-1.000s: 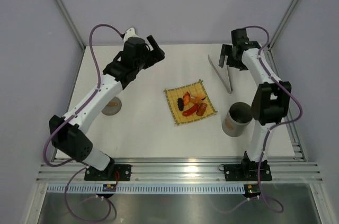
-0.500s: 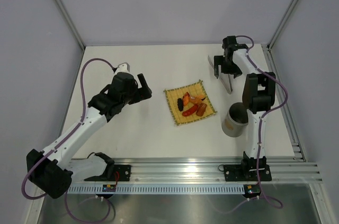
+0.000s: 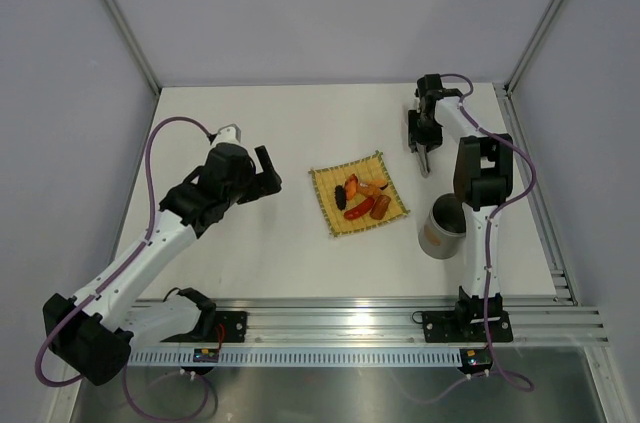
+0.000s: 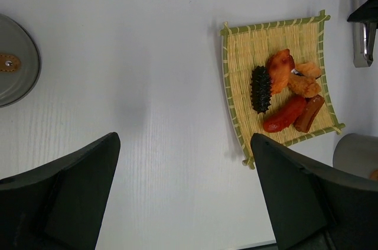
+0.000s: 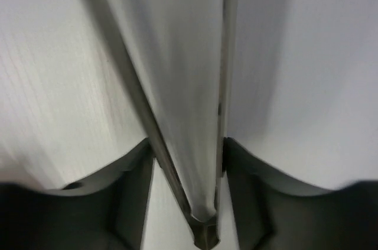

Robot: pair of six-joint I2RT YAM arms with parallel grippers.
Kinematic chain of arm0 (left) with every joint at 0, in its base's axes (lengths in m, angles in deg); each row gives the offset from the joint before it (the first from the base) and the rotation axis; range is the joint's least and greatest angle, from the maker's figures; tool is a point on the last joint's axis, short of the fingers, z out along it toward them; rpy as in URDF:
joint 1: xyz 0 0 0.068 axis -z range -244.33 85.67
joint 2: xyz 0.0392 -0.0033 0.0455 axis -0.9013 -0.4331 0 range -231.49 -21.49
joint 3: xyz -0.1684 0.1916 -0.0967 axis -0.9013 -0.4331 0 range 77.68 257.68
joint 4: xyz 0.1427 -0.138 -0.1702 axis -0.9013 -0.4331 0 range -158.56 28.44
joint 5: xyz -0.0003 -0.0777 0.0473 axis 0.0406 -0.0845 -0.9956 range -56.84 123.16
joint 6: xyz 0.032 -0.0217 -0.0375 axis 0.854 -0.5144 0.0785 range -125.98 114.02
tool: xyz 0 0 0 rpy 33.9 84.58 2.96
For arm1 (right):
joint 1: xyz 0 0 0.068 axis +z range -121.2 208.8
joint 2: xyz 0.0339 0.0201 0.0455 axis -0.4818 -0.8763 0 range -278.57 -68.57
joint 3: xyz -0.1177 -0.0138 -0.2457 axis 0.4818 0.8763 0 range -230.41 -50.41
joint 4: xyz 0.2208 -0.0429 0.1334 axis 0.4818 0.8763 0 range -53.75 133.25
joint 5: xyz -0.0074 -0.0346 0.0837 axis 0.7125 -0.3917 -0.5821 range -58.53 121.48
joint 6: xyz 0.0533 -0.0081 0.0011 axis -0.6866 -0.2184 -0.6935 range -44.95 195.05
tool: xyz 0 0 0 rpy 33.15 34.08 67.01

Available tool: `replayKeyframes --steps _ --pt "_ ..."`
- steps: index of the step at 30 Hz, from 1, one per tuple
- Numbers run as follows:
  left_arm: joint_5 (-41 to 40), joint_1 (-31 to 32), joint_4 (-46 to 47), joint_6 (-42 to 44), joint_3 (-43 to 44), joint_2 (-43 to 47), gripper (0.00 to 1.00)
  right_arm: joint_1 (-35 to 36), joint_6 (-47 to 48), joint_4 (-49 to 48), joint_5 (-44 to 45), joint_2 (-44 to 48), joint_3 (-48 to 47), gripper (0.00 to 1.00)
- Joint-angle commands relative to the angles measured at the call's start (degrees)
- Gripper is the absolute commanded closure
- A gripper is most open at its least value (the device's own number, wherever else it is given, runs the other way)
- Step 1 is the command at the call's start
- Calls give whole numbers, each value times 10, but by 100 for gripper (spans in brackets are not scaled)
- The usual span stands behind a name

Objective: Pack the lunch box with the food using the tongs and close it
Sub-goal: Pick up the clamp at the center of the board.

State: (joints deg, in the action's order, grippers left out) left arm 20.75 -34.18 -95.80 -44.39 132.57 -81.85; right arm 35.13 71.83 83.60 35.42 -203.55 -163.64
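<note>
White table (image 3: 300, 243), right fingers (image 5: 127, 203) astride tongs (image 5: 140, 90), food (image 4: 286, 93) on mat (image 4: 242, 67)

A: How many food pieces (image 4: 286, 87)?
B: Five, possibly six, since they overlap.
A: And everything else?
B: One woven mat (image 4: 241, 78), one lunch box (image 3: 445, 228), one lid (image 4: 15, 61), one pair of tongs (image 4: 359, 43).

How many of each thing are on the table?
Food pieces: 6
Woven mat: 1
Tongs: 1
Lunch box: 1
Lid: 1
Total: 10
</note>
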Motion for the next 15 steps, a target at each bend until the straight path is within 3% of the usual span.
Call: replayKeyframes --steps 1,4,7,15 --pt "-3 1 10 4 -6 11 4 4 -5 -18 6 2 -3 53" --pt "2 1 9 0 -8 12 4 4 -9 -22 -6 23 6 71" --pt "23 1 15 6 -8 14 4 4 -14 -24 -17 64 11 82" --pt "19 1 -1 16 3 21 4 47 -49 16 -55 252 27 83"
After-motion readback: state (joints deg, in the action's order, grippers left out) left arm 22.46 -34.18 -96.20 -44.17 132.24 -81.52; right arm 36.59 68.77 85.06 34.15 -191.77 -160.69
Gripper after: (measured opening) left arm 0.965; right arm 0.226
